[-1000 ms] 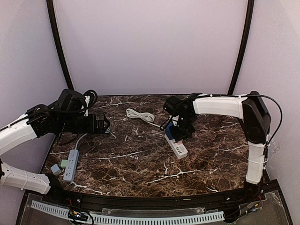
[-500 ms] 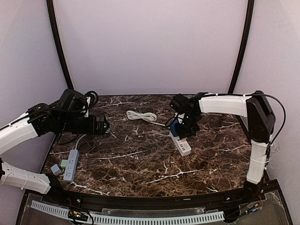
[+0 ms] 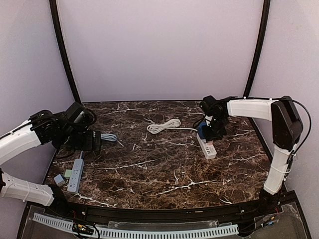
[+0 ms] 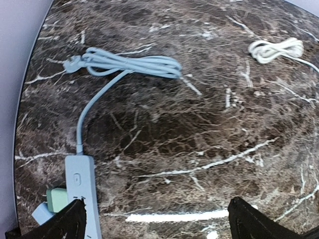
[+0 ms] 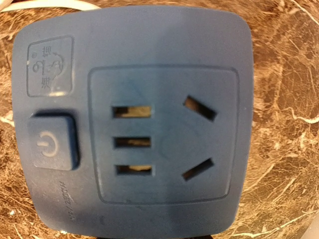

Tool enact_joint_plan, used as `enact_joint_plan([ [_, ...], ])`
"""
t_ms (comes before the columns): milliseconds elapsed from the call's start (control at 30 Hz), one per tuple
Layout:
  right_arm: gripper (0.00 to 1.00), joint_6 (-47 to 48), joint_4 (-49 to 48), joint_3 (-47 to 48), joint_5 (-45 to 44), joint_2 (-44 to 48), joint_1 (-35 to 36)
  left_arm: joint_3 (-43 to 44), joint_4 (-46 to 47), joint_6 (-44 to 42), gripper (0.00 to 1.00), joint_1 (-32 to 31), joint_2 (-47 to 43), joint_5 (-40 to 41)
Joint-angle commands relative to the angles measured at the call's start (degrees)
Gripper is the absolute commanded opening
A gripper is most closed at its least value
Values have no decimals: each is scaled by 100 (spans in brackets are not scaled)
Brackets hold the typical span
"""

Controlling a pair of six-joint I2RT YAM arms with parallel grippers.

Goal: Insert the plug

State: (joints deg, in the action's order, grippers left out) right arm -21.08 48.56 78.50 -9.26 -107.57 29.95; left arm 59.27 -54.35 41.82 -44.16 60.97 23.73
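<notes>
Your left gripper (image 4: pixel 160 224), spread wide, has open marble table (image 4: pixel 209 129) ahead, its edge left; right gripper (image 3: pixel 212 130), grip unreadable, faces blue adapter (image 5: pixel 132 119).

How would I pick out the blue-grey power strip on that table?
Start at the dark marble table and go to its near left corner. The blue-grey power strip lies there, with a green plug beside it. The other power strip, on the right, is white and has a blue block at its far end.
</notes>
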Motion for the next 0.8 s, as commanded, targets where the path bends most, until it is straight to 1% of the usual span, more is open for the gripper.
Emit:
enact_joint_plan([
  [0,0,22,581,-619,-744,-293,-405,-284,-925,445,100,526,-113,153],
  [33,0,21,558,-651,-711,-265,-445,-293,-987,444,100,693,-145,138],
  [100,11,40,506,-692,-608,-199,-485,-316,-1039,395,100,936,-176,108],
  [267,48,5,488,-700,-444,-42,-486,-432,-1130,185,100,1607,-29,-148],
  [367,65,-2,513,-713,-401,114,-486,-545,-1070,48,100,2089,127,-479],
  [467,77,-9,582,-722,-364,260,-488,-663,-965,-89,100,2404,297,-706],
  [600,89,-15,681,-722,-299,503,-485,-744,-852,-365,100,2784,704,-953],
  [700,96,-16,774,-672,-204,691,-483,-756,-747,-496,100,3043,992,-1180],
  [767,99,-28,852,-632,-133,822,-489,-785,-659,-596,100,3209,1238,-1361],
])
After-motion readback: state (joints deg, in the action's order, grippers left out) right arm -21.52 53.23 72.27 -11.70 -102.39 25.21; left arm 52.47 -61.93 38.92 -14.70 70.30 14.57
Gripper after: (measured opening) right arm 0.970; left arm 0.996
